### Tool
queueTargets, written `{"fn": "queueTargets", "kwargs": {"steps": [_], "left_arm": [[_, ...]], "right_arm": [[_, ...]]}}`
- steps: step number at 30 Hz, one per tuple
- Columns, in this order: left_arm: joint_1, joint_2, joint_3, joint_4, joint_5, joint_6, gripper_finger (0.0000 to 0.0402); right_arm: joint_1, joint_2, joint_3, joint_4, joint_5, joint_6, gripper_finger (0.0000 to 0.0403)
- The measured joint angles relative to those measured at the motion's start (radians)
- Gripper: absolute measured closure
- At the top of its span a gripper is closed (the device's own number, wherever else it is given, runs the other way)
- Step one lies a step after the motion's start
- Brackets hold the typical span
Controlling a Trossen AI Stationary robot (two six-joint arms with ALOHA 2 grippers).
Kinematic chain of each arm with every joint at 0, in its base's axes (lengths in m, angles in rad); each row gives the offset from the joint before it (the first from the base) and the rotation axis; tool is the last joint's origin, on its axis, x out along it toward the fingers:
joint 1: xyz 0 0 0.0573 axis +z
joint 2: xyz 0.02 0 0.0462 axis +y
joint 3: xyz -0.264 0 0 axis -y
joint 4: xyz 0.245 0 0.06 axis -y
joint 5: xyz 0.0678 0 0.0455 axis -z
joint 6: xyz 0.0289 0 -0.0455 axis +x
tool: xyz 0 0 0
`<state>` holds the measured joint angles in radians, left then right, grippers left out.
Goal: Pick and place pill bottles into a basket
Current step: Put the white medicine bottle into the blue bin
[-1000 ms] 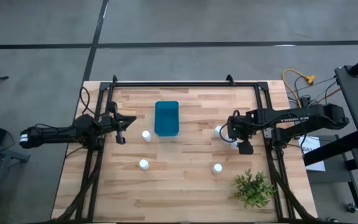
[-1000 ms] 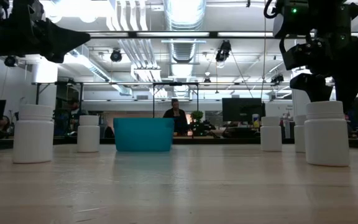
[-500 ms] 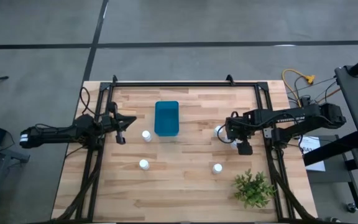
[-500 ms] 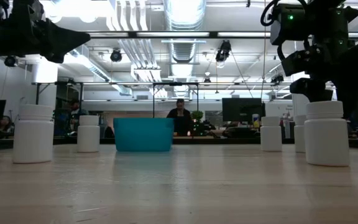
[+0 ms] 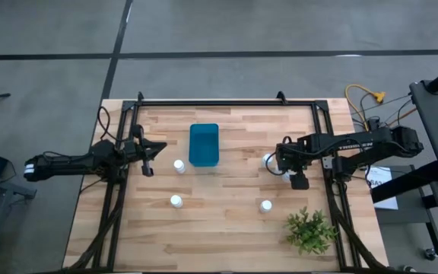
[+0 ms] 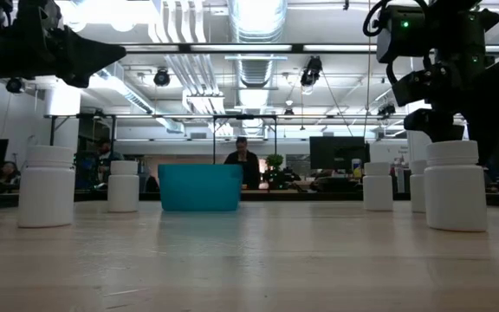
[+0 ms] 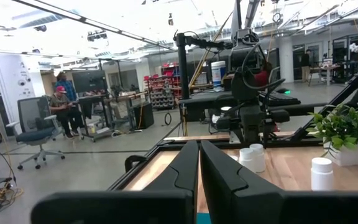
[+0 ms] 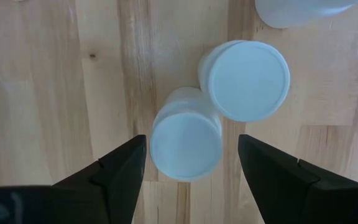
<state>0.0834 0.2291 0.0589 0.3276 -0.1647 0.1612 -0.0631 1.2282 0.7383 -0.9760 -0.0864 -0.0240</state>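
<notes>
1. Left gripper [image 5: 149,158] at the table's left edge, fingers [image 7: 182,168] pressed together, holding nothing.
2. Two pill bottles [image 5: 179,165] [image 5: 176,202] stand just left of and below the basket [image 5: 204,144].
3. Basket sits centre-back.
4. Right gripper [image 8: 191,168] points straight down, jaws spread around one bottle [image 8: 186,142] touching another [image 8: 246,79].
5. Lone bottle [image 5: 265,205] near the plant [image 5: 310,230].

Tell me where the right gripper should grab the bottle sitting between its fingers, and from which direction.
Grip the pill bottle across its round body just under the cap, coming straight down from above. It stands upright, and the right gripper is open with one finger on each side. A second bottle sits very close beside it, so keep the fingers on the sides away from that neighbour to avoid knocking it.
</notes>
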Motion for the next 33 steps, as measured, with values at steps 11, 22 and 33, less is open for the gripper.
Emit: {"fn": "queueTargets", "kwargs": {"steps": [11,22,33], "left_arm": [[0.000,0.002,0.000,0.000,0.000,0.000,0.0401],[0.000,0.000,0.000,0.003,-0.001,0.002,0.0401],[0.000,0.000,0.000,-0.002,0.000,0.002,0.0401]], "right_arm": [[0.000,0.013,0.000,0.002,0.001,-0.001,0.0158],[0.000,0.119,0.002,0.014,-0.023,-0.024,0.0159],[-0.001,0.081,0.008,0.026,-0.019,-0.028,0.0166]]}}
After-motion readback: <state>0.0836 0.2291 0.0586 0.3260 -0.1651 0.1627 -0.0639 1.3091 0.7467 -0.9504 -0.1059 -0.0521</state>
